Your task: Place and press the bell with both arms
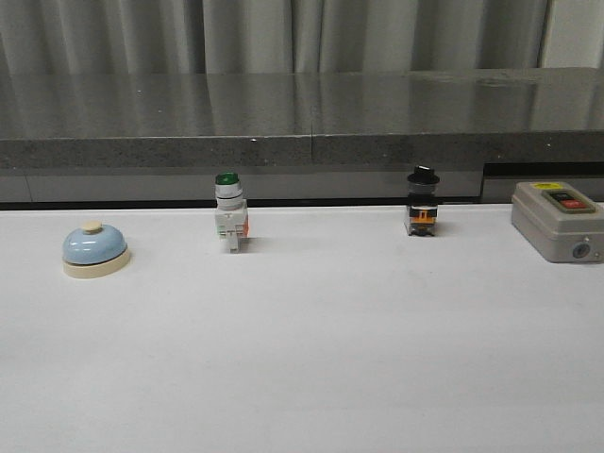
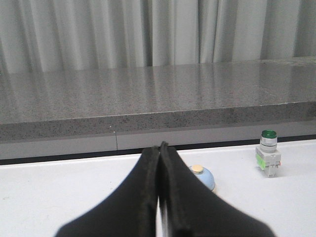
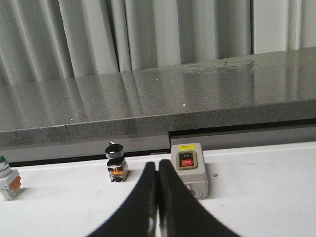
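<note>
Bell [image 1: 94, 250] upright on white table [image 1: 302, 359], far left, well apart from green-capped switch [image 1: 230, 223] at centre-left. Black-knobbed selector switch [image 1: 422, 202] right of centre; grey box with red and green buttons [image 1: 557, 220] at far right edge. Left gripper [image 2: 160, 148] fingers pressed together, holding nothing; bell partly hidden behind its tips in left wrist view. Right gripper [image 3: 158, 168] likewise closed and empty, grey box just past its tips. Neither arm visible in front view.
</note>
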`<action>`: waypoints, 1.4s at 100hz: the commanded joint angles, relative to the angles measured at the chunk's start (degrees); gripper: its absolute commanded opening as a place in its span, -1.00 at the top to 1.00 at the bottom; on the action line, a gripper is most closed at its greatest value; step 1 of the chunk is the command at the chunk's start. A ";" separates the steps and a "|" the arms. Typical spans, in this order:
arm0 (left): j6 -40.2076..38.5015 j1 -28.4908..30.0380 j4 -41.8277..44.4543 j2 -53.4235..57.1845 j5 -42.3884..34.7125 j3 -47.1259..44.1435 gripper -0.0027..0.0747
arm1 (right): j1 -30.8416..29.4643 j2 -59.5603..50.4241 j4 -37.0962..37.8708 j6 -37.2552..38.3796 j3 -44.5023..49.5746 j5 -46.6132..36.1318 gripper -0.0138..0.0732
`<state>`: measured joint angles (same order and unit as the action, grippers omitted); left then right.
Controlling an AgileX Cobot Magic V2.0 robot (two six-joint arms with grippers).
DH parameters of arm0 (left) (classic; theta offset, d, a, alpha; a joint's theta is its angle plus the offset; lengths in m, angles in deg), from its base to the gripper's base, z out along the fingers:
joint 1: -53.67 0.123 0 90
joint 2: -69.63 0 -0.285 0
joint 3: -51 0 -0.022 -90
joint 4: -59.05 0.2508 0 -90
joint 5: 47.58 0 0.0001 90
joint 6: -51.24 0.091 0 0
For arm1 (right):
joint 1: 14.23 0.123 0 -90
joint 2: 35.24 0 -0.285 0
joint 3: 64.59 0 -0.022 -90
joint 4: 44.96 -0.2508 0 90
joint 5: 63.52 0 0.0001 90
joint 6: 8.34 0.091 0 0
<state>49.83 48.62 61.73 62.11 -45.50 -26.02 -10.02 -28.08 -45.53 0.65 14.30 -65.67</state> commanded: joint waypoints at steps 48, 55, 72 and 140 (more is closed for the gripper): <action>-0.53 0.02 -0.05 1.81 -4.81 -3.22 0.99 | -0.38 -1.11 0.57 -0.09 -1.17 -4.83 0.83; -0.53 0.02 -0.05 1.81 -4.81 -3.22 0.99 | -0.38 -1.11 0.57 -0.09 -1.17 -4.83 0.83; -0.53 0.02 -0.05 1.81 -6.79 -3.11 0.99 | -0.38 -1.11 0.57 -0.09 -1.17 -4.83 0.83; -0.53 0.02 -2.68 -24.71 14.59 22.75 0.99 | -0.38 -1.11 0.57 -0.09 -1.17 -4.83 0.83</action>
<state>49.83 48.62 59.05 43.04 -32.72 -9.41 -10.02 -28.08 -45.53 0.81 14.30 -65.67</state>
